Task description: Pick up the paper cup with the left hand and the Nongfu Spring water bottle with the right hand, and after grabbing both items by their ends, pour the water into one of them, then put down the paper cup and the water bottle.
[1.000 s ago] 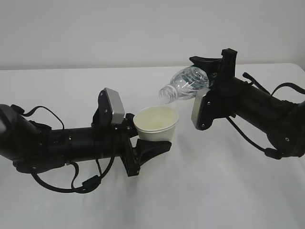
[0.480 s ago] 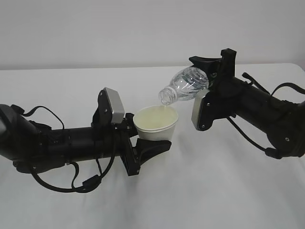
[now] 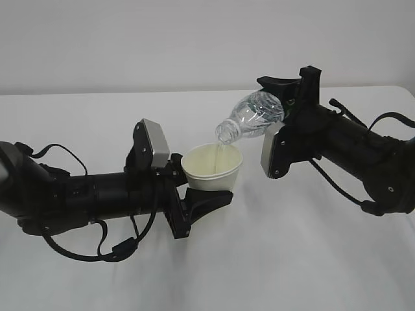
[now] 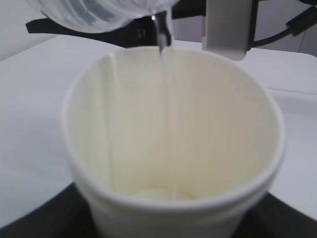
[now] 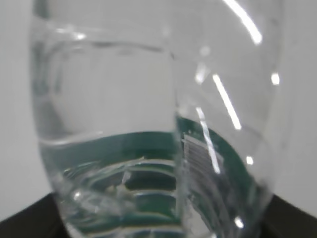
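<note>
Pour step underway. Left gripper clamped on paper cup, held above worktop. Right gripper clamped on tilted Nongfu Spring water bottle, thin water stream entering cup. Next: level bottle, lower both.

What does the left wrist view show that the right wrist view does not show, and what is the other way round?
Only the left wrist view shows the cream-coloured inside of the small white paper cup, with a thin stream of clear water falling into it.

Only the right wrist view shows the dark green label band through the wall.

Both show part of the clear ribbed plastic bottle.
</note>
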Robot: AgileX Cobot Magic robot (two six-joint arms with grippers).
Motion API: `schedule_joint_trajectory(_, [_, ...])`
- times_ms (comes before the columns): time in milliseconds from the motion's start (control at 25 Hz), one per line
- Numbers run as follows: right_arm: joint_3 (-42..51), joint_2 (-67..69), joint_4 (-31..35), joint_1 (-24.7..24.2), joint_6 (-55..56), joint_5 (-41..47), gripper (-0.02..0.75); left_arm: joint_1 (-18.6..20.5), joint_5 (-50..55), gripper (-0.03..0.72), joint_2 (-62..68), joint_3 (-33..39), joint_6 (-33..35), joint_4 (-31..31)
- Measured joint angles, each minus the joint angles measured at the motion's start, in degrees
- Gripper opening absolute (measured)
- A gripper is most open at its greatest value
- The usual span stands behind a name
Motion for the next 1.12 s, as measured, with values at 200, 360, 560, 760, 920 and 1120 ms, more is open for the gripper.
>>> schedule_joint_trajectory(200, [0.0,0.0,0.0,0.0,0.0,0.0,0.473,0.0,0.0,0.444,0.0,0.0,0.0,0.0])
schedule_joint_trajectory(360, [0.0,0.0,0.0,0.0,0.0,0.0,0.473,0.0,0.0,0.444,0.0,0.0,0.0,0.0])
schedule_joint_trajectory(560, [0.0,0.0,0.0,0.0,0.0,-0.2,0.473,-0.3,0.0,0.444,0.0,0.0,0.0,0.0])
schedule_joint_trajectory(760, [0.0,0.0,0.0,0.0,-0.1,-0.2,0.473,-0.3,0.0,0.444,0.0,0.0,0.0,0.0])
schedule_joint_trajectory(920, [0.0,0.0,0.0,0.0,-0.2,-0.2,0.473,-0.3,0.0,0.443,0.0,0.0,0.0,0.0])
schedule_joint_trajectory(1120, [0.0,0.0,0.0,0.0,-0.5,-0.3,0.473,-0.7,0.0,0.442,0.0,0.0,0.0,-0.1])
